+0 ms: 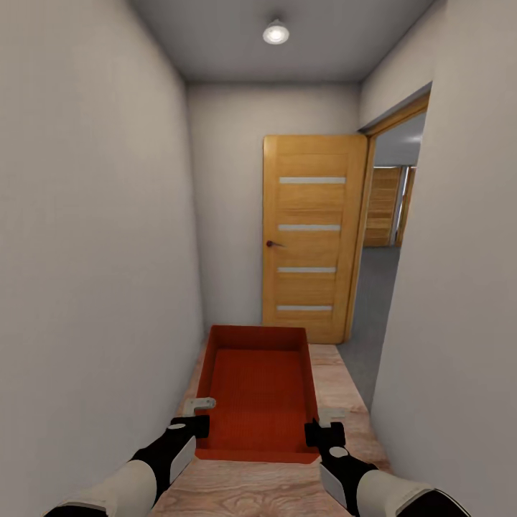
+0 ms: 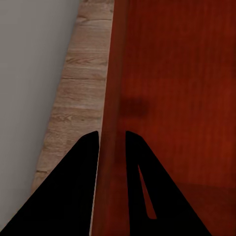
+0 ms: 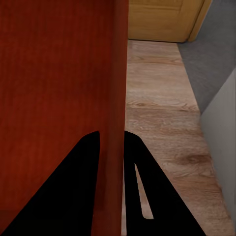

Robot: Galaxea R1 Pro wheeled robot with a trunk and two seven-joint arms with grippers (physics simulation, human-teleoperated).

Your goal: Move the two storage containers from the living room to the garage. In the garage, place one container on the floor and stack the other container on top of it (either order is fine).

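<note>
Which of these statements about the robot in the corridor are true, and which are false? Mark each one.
1. Both claws grip one orange-red container. True: left claw and right claw each pinch a side wall.
2. The container rests on the floor. False: it is held up above the wood planks.
3. The wooden door ahead is shut. False: it stands open beside a doorway.
4. A ceiling lamp is lit. True.
</note>
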